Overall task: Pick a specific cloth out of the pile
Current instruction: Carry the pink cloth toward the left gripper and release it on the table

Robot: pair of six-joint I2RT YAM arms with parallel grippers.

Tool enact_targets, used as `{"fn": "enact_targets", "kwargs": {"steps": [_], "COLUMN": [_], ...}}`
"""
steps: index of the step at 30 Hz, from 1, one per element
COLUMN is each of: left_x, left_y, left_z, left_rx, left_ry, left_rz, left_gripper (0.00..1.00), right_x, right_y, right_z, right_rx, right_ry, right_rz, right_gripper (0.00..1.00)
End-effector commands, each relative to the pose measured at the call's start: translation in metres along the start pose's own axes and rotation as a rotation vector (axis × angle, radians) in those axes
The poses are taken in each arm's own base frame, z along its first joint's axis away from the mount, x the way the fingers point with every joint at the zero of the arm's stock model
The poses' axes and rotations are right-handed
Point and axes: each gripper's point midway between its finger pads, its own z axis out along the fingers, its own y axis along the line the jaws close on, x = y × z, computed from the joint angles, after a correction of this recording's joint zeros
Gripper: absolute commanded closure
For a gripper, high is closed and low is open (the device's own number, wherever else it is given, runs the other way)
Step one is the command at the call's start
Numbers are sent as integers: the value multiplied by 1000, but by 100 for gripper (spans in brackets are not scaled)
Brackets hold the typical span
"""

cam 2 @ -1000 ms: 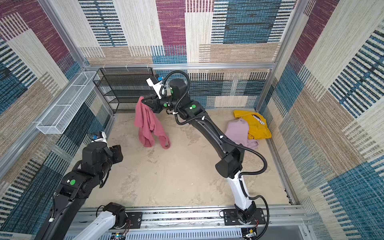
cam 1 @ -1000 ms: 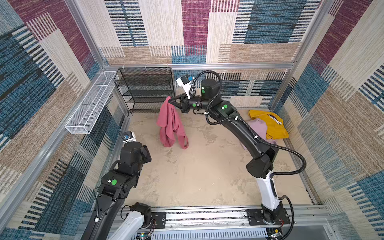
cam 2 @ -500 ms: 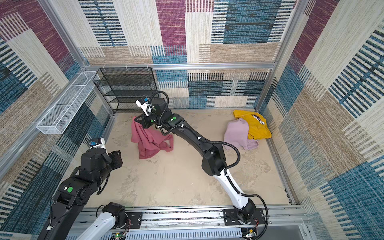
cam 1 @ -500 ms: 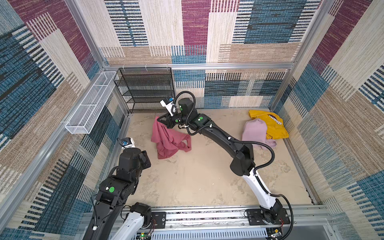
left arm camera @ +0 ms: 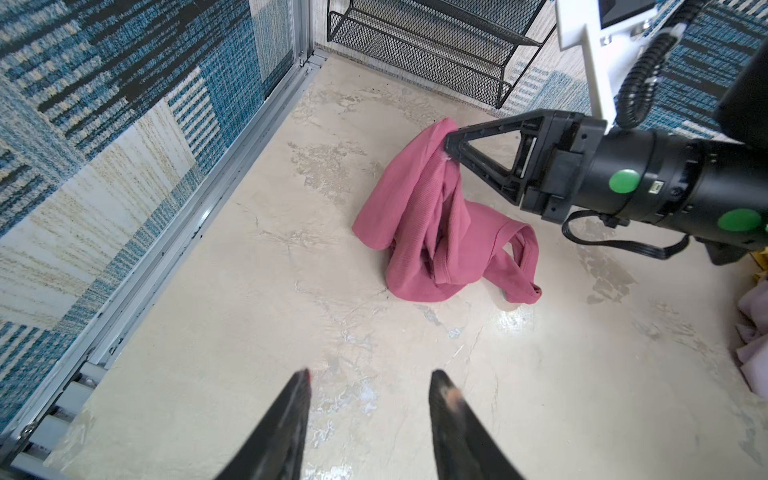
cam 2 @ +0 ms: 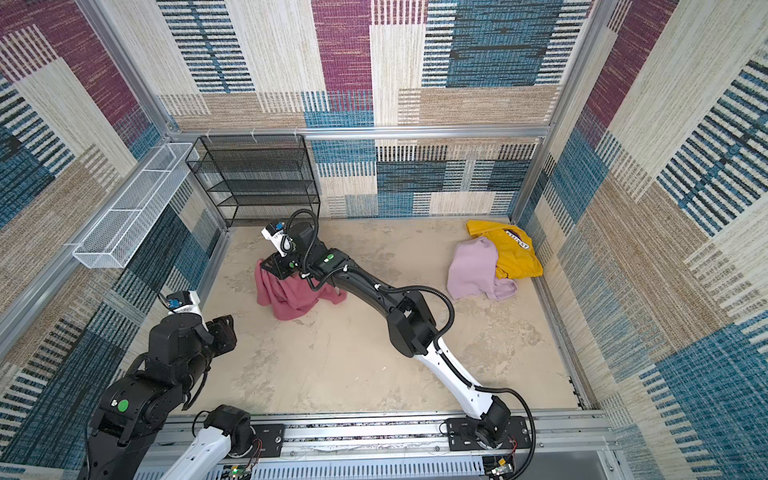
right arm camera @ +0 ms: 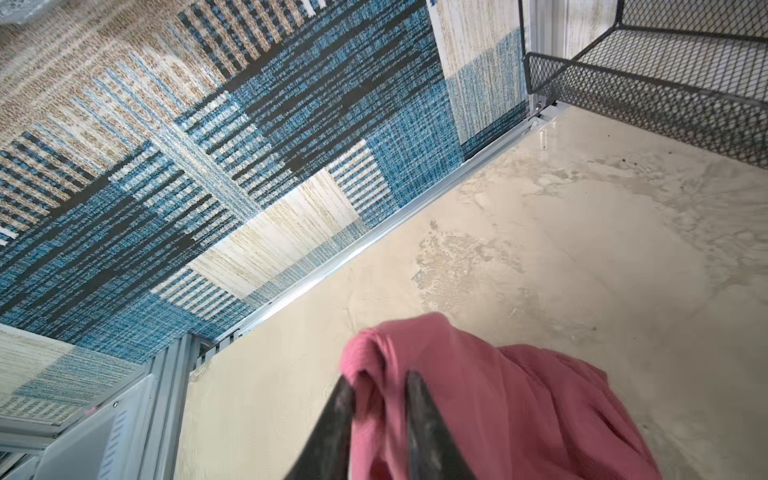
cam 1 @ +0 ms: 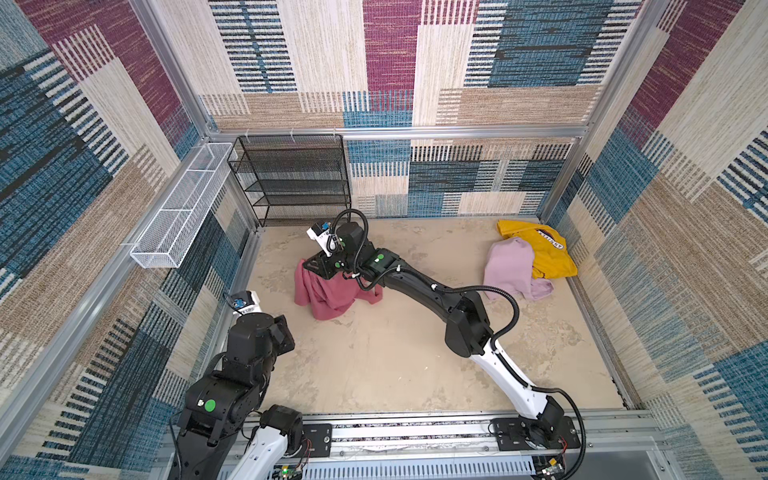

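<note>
In both top views the lowered cloth (cam 1: 325, 297) slumped far-left on the table (cam 1: 395, 353), picked clear of the pile (cam 1: 513, 266). Left wrist view: right claw (left arm camera: 449, 148) apparently still pinched its peak; left claw (left arm camera: 370, 374) gaped empty. Right wrist view: its jaws had begun parting.

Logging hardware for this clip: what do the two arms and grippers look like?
The left arm and right arm are black with white lower links and round green dots. A ribbed black cable follows the right arm. The left gripper and right gripper have black tapering fingers.
</note>
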Motion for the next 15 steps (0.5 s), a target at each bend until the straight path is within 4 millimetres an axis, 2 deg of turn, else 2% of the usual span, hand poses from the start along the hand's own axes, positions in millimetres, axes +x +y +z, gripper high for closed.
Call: {"fn": "enact_targets", "kwargs": {"steps": [1, 5, 10, 15], "left_x": [8, 12, 17, 25], "left_y": [5, 7, 6, -4], "left_z": [0, -2, 1, 13], "left_rx": [-22, -21, -14, 10], "left_ry": [30, 38, 61, 104], "left_rz": [-14, -13, -6, 4], "left_gripper": [50, 51, 51, 52], "right_x": [-13, -21, -34, -45], "right_y": [6, 11, 16, 24], "right_z": [-1, -8, -23, -48], "right_rx": [-1, 7, 34, 72], "right_ry": [-47, -60, -80, -105], "right_rz": [-17, -21, -32, -33], "right_gripper": [66, 59, 59, 59]}}
